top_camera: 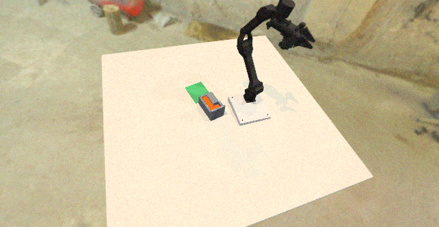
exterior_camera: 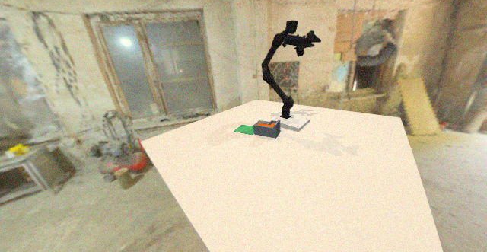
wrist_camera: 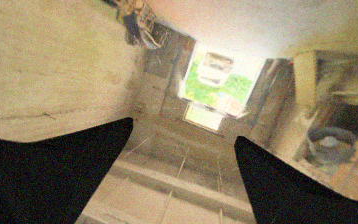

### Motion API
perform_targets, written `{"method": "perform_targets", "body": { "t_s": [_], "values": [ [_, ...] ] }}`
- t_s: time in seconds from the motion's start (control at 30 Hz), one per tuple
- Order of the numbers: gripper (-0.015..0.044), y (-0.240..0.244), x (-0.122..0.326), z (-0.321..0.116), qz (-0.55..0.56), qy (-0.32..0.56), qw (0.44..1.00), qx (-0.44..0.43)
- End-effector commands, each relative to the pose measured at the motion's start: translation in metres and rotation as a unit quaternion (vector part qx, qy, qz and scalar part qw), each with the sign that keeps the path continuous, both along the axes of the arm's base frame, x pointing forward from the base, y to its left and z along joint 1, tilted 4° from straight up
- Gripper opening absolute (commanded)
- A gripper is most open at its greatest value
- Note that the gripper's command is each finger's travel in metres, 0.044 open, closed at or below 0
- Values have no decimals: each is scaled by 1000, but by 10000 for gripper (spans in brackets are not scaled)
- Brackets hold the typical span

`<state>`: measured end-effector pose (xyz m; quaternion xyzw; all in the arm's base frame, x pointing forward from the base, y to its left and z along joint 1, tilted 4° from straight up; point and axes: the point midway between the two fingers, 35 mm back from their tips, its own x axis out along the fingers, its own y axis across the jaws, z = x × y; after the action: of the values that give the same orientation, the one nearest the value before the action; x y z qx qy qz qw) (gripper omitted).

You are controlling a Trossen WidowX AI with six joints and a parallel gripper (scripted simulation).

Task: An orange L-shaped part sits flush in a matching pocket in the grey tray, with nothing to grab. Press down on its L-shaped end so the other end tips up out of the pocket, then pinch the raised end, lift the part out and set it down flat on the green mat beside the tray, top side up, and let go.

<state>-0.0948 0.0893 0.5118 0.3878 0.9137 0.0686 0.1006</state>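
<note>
Top view: one orange L-shaped part (top_camera: 208,103) (exterior_camera: 265,125), flush in one grey tray (top_camera: 206,110) (exterior_camera: 266,131); long axis 11-to-5 o'clock, foot at 5, jutting toward 2. One green mat (top_camera: 197,90) (exterior_camera: 243,129), tray's 11 o'clock side. Two fingers (top_camera: 309,35) (exterior_camera: 315,37) wide apart, nothing held.

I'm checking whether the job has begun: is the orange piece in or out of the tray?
In: the orange piece lies within the walls of the grey tray, neither end visibly raised.
</note>
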Motion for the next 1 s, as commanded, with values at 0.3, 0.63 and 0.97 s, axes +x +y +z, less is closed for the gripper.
{"method": "perform_targets", "body": {
  "t_s": [0.3, 0.63, 0.97],
  "values": [
    [180, 94, 39, -56, -126, -232, 964, 10],
    [180, 149, 131, -130, -148, -473, 866, -55],
    [180, 144, 220, -197, -82, -607, 777, -146]
  ]
}}
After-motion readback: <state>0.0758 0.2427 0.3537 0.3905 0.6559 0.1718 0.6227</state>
